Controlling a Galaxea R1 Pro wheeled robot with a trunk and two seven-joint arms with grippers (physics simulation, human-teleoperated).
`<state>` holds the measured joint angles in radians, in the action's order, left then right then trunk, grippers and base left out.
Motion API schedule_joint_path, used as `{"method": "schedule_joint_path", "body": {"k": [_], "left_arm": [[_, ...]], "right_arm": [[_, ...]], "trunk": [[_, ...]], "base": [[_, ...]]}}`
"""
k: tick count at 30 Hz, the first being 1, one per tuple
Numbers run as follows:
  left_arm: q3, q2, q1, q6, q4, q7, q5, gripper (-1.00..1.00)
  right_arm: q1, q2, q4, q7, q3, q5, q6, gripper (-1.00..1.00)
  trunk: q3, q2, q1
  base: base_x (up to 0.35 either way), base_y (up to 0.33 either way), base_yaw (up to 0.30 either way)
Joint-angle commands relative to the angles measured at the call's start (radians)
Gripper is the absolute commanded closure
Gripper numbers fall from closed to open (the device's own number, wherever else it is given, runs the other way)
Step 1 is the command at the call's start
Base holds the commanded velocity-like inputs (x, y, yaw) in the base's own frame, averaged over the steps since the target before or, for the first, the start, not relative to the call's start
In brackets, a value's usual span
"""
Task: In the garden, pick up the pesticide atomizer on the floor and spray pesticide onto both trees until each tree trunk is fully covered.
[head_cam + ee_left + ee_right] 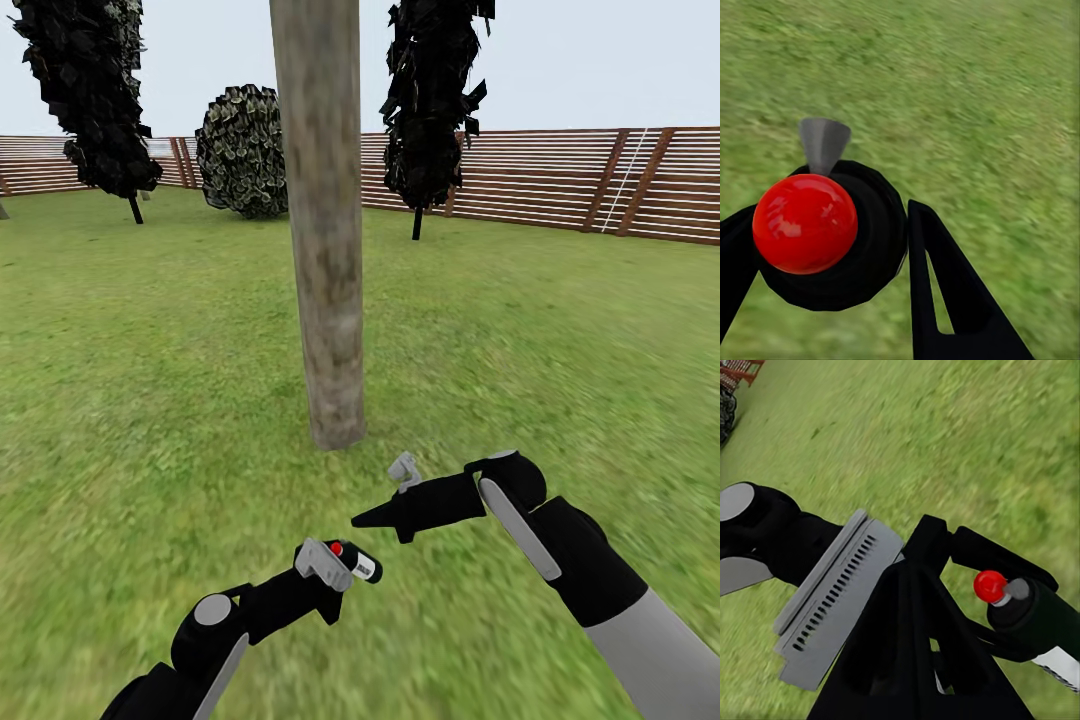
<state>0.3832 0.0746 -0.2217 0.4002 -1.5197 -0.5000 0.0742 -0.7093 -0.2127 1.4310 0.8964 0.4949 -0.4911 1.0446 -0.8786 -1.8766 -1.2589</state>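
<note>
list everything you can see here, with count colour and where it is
tree trunk: one, mottled grey-brown, upright on the grass straight ahead
bushes on thin stems: two, near-black, far left and right of the trunk by the fence
round bush: one, dark green-grey, by the fence behind the trunk
fence: one, brown slats, across the back of the lawn
grass: green, all around
spray bottle: one, black with red knob and pale label, held in the left tool
left tool: black, low centre, shut on the bottle
right tool: black, pointing left, above the bottle, shut
</note>
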Motion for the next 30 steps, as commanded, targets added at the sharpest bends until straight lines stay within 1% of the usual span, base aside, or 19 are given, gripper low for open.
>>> {"method": "schedule_joint_path", "body": {"k": [1,18,25,30], "left_arm": [[0.001,0.001,-0.001,0.008,-0.001,0.003,0.007,1.0],[0.002,0.0,-0.001,0.003,0.0,0.003,0.007,1.0],[0.002,-0.001,-0.001,0.002,0.0,0.003,0.007,1.0],[0.003,-0.001,-0.001,0.001,0.0,0.003,0.007,1.0]], "right_arm": [[-0.001,-0.001,0.0,0.003,0.0,0.002,0.003,1.0],[-0.001,-0.002,0.0,-0.006,-0.001,0.002,0.003,1.0],[0.0,-0.001,0.0,-0.051,0.003,0.002,0.003,1.0],[0.007,-0.001,0.0,-0.059,0.012,0.002,0.003,1.0]], "trunk": [[-0.001,0.0,0.0],[-0.001,0.0,0.0],[-0.001,0.0,0.0],[-0.001,0.0,0.0]], "base": [[0.0,0.0,0.0],[0.0,0.0,0.0],[0.0,0.0,0.0],[0.0,0.0,0.0]]}}
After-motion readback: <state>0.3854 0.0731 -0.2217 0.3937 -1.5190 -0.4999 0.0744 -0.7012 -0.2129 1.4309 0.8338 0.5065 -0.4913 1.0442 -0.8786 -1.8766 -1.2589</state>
